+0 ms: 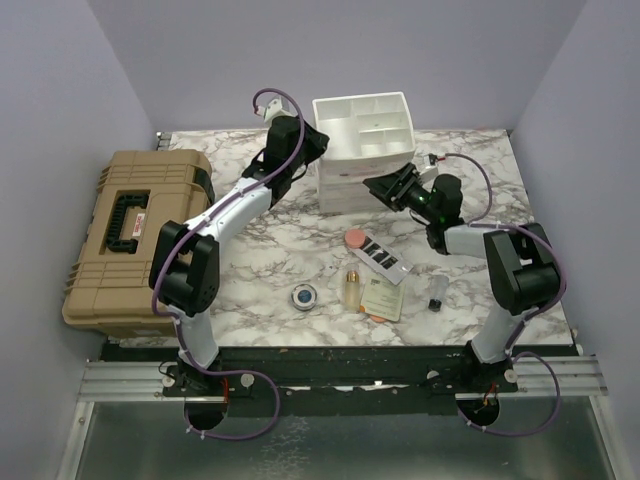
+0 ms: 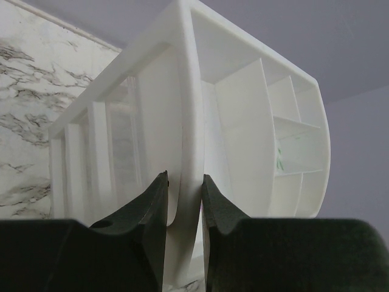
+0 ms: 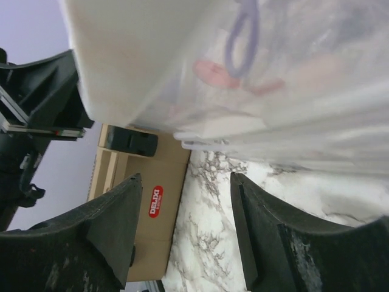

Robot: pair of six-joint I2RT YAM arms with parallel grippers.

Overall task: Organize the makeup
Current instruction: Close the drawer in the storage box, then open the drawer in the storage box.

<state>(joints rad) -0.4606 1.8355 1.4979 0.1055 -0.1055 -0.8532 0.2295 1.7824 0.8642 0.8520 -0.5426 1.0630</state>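
Note:
The makeup lies loose on the marble table in the top view: a pink puff (image 1: 354,238), a black strip palette (image 1: 382,258), an amber bottle (image 1: 351,288), a blue compact (image 1: 304,297), a cream sachet (image 1: 383,298) and a tiny dark vial (image 1: 437,300). Behind them stands the white organizer (image 1: 362,150). My left gripper (image 1: 312,152) (image 2: 184,179) is shut on the organizer's (image 2: 243,121) left wall. At the organizer's (image 3: 243,73) front right side, my right gripper (image 1: 385,186) (image 3: 185,179) stands open with nothing between its fingers.
A big tan hard case (image 1: 130,235) (image 3: 152,201) fills the table's left side. Purple walls enclose the table at the back and on both sides. The organizer's top compartments hold no makeup that I can see.

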